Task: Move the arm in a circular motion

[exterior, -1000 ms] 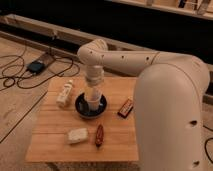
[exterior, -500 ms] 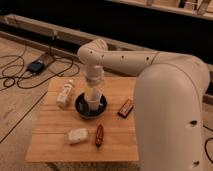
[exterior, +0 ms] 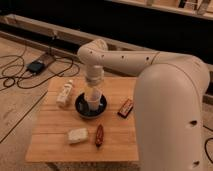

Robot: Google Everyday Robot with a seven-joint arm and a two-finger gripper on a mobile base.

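Arm [exterior: 172, 95]: cream-white, built of thick rounded tube segments with small dark holes. The largest segment fills the right foreground. A second segment runs left from it across the upper middle to a rounded joint above the far edge of the table. From that joint a narrower section drops straight down over the table's middle.

Hand [exterior: 93, 101]: pale tip at the lower end of the arm, pointing down, its end over the bowl. Released or clenched: cannot tell. Contact with the bowl's floor: cannot tell.

Bowl [exterior: 80, 109]: dark, round, shallow, near the middle of the table, directly beneath the hand.

Bottle [exterior: 65, 93]: white, lying on its side, left of the bowl, near but apart.

Packet [exterior: 125, 107]: flat, dark with a reddish band, right of the bowl, close by the large arm segment.

Block [exterior: 78, 135]: pale, squarish, in front of the bowl toward the left.

Oblong item [exterior: 99, 135]: dark reddish-brown, just right of the block, lying front to back; kind not discernible.

Table [exterior: 50, 147]: rectangular, light wooden planks, carrying all the above.

Cables [exterior: 20, 75]: dark, looping on the floor left of the table.

Black box [exterior: 36, 66]: small, on the floor among the cables.
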